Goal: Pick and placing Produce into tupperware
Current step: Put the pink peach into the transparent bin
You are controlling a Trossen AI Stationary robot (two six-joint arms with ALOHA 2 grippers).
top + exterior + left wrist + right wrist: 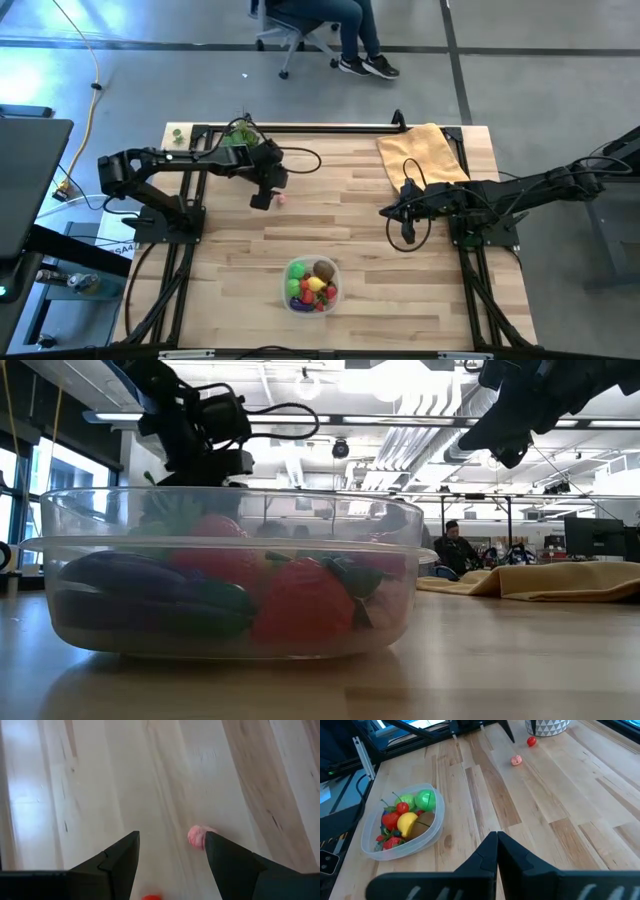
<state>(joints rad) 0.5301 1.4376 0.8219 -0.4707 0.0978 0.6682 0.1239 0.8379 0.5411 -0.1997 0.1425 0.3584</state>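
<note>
The clear tupperware [312,285] stands near the table's near edge, filled with toy produce: red berries, a yellow lemon, a brown kiwi and green pieces [405,820]. In the low view the tupperware [230,570] also shows a purple eggplant. A small pink piece [281,199] and a red berry [531,741] lie on the wood. My left gripper [171,837] is open above the table, and the pink piece [200,836] lies just outside one finger. My right gripper [497,840] is shut and hovers right of centre [406,232].
A green plant in a white patterned pot [547,726] stands at the far left, behind my left gripper. A yellow cloth [425,150] lies at the far right corner. Bare wood lies between the tupperware and both grippers. A seated person [340,30] is beyond the far edge.
</note>
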